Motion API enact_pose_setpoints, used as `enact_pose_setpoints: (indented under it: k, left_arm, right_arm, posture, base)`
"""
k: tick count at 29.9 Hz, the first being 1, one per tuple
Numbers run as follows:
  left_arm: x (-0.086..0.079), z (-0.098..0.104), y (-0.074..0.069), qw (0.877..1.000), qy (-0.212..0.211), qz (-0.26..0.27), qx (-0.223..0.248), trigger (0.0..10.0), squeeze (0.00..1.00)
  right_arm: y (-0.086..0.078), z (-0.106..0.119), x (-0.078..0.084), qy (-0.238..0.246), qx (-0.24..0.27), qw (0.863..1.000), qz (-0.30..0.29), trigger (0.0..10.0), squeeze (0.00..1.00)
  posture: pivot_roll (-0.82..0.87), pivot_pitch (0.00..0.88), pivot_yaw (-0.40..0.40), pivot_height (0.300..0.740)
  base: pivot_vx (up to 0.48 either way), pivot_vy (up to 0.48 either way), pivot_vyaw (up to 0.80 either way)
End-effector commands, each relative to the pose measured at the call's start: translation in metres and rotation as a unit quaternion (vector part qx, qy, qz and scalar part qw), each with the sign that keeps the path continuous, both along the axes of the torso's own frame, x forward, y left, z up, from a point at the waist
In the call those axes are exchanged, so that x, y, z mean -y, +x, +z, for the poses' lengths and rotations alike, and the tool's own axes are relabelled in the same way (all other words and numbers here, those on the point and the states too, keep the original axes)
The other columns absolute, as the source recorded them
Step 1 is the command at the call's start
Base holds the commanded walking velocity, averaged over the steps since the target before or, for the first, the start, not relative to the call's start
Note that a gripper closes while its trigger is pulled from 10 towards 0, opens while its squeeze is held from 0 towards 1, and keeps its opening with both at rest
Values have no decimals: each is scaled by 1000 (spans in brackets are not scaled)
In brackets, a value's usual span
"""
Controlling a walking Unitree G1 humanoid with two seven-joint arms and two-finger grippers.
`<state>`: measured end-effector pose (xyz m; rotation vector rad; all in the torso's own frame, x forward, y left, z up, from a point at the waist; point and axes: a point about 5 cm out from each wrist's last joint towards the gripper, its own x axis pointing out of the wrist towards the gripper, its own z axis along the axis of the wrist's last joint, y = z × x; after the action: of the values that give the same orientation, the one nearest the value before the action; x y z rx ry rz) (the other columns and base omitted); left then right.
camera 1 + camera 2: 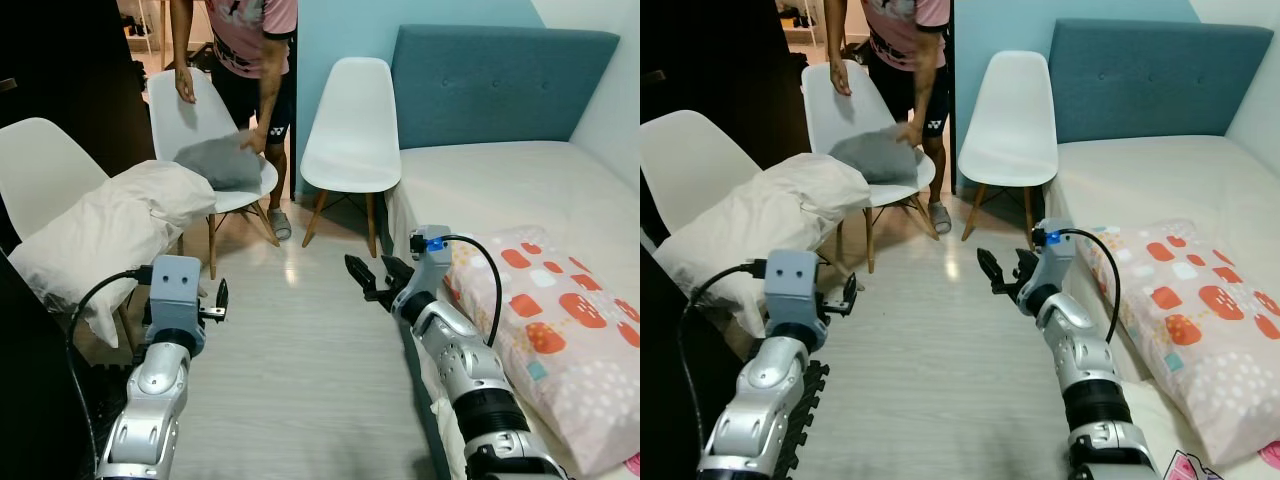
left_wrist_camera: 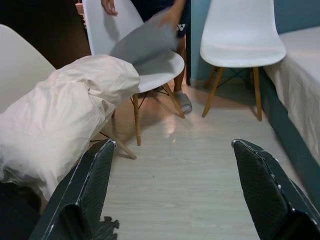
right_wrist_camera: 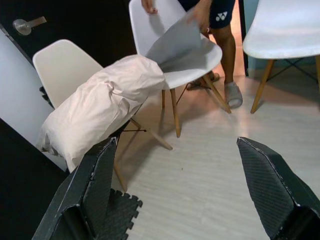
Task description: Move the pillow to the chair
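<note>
A large cream pillow lies slumped across the seat of the white chair at the left, overhanging its front edge. My left gripper is held low just right of that pillow, open and empty; in the left wrist view its fingers stand wide apart, with the pillow off to one side of them. Over the floor beside the bed, my right gripper is also open and holds nothing. A pink pillow with red and white patches rests on the bed at the right.
A person stands behind a second white chair, hand on a grey cushion on its seat. A third white chair stands by the bed with its teal headboard. Pale wood floor lies between my arms.
</note>
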<state>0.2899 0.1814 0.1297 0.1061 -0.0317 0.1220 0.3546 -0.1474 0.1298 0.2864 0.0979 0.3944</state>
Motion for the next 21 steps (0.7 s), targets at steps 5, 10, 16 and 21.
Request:
enact_pose_setpoints:
  k: [5, 10, 16, 21]
  left_arm:
    - [10, 5, -2, 999, 2, -26, 23, 10000, 0]
    - [9, -3, -1, 1000, 5, -26, 15, 10000, 0]
    - [4, 0, 0, 1000, -7, -25, 17, 10000, 0]
    - [2, 5, 2, 999, -7, -29, 25, 10000, 0]
  right_arm:
    - [0, -1, 1, -6, 5, 1000, 5, 10000, 0]
    - [0, -2, 1, -7, 6, 1000, 3, 10000, 0]
    - [3, -1, 0, 8, -3, 1000, 5, 10000, 0]
    - [6, 4, -6, 15, 1, 1000, 14, 10000, 0]
  posture:
    - [58, 0, -61, 740]
    - [55, 0, -57, 740]
    - [62, 0, -57, 740]
    - [67, 0, -62, 740]
  base:
    - [0, 0, 0]
    - [0, 0, 0]
    - [0, 0, 0]
    - [0, 0, 0]
